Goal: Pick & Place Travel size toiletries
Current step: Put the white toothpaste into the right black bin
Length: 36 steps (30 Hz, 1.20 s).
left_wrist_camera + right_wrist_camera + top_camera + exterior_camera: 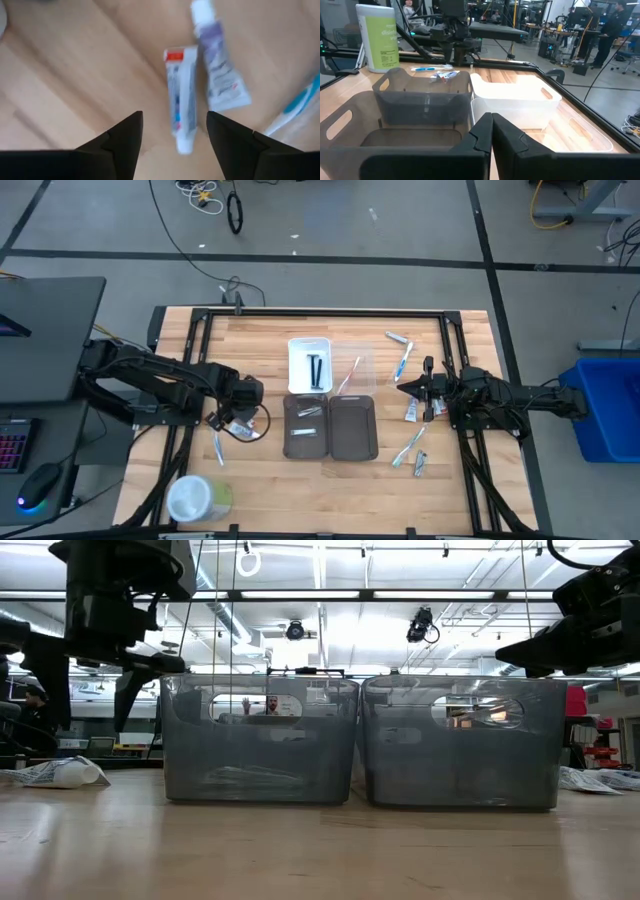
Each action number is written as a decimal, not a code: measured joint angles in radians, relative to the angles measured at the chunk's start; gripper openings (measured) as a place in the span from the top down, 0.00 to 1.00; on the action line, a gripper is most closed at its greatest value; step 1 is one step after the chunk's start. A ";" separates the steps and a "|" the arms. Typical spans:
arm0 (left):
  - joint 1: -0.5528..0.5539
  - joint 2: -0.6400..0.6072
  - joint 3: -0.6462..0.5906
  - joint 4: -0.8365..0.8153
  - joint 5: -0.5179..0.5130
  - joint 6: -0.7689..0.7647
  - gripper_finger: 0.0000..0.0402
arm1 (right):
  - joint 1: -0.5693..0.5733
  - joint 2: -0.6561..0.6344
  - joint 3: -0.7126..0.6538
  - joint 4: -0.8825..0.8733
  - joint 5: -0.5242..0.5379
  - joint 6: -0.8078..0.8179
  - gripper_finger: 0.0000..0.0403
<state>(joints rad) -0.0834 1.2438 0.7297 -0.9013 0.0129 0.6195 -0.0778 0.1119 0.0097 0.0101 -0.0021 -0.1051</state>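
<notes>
Toiletries lie scattered over the wooden desk [260, 480] on both sides of the four trays at its middle. In the left wrist view two small tubes lie side by side on the wood: a white tube with a red band [180, 100] and a tube with a purple print [220, 70], with a light-blue toothbrush [295, 107] just beside them. The left claw [175, 137] hangs directly over the red-banded tube with its fingers partly open, touching nothing. In the high view this claw [238, 423] sits left of the left grey tray [306, 426], and the same toothbrush [218, 450] lies near it, with a round white-and-green container [197, 498] nearer the desk's front edge. Two thin black sticks [316, 370] lie in the white tray [309, 345], a toothbrush [348, 377] rests in the clear tray, and a few pale items lie in the left grey tray. The right claw [402, 384] hovers right of the trays, fingers pressed together and empty, among more tubes [412, 412] and toothbrushes [403, 363].
</notes>
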 joint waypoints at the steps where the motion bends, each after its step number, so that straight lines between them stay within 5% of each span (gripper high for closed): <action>1: 0.000 0.000 -0.007 0.024 0.014 0.000 0.43 | 0.000 0.000 0.000 0.000 0.000 0.000 0.97; 36: 0.000 0.000 -0.210 0.204 -0.061 -0.013 0.43 | 0.000 0.000 0.000 0.000 0.000 0.000 0.97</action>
<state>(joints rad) -0.0837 1.2438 0.5198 -0.6971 -0.0478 0.6067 -0.0776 0.1116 0.0101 0.0097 -0.0021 -0.1051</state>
